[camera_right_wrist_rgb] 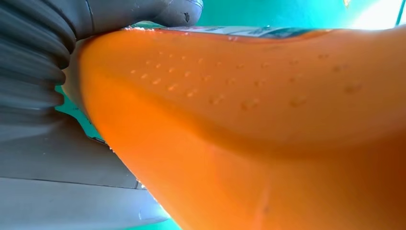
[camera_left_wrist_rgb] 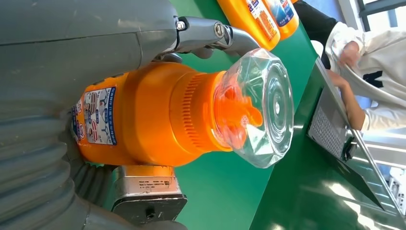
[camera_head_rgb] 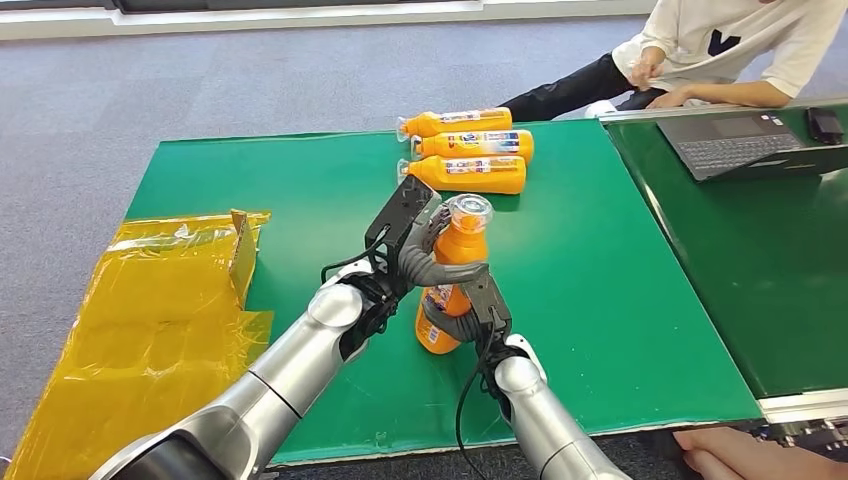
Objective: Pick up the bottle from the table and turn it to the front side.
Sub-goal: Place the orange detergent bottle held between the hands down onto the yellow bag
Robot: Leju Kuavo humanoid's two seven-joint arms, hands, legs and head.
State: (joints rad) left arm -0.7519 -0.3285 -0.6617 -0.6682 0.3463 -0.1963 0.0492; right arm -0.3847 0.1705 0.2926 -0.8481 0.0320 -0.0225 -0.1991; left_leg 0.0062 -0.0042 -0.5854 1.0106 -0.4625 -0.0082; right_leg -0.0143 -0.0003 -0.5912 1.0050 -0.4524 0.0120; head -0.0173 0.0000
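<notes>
Standing upright on the green table (camera_head_rgb: pixel 620 300), orange bottle (camera_head_rgb: pixel 462 245) wrapped by both hands' fingers (camera_head_rgb: pixel 440 268)

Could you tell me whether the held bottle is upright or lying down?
Upright: the bottle stands cap-up between both hands, unlike the three bottles lying flat.

The bottle (camera_head_rgb: pixel 455 275) stands upright on the table (camera_head_rgb: pixel 600 300), held between the fingers of both hands. The left hand (camera_head_rgb: pixel 415 235) wraps its upper part from the left, just below the cap (camera_head_rgb: pixel 469 211). The right hand (camera_head_rgb: pixel 470 315) holds its lower part, near the base. Beyond the fingers, three bottles (camera_head_rgb: pixel 468 150) lie on their sides, side by side. Left of the fingers, a cardboard box covered in yellow tape sits at the table edge. Far right of them, a laptop (camera_head_rgb: pixel 740 140) sits on a second table (camera_head_rgb: pixel 760 290), with a person (camera_head_rgb: pixel 700 50) behind it.
</notes>
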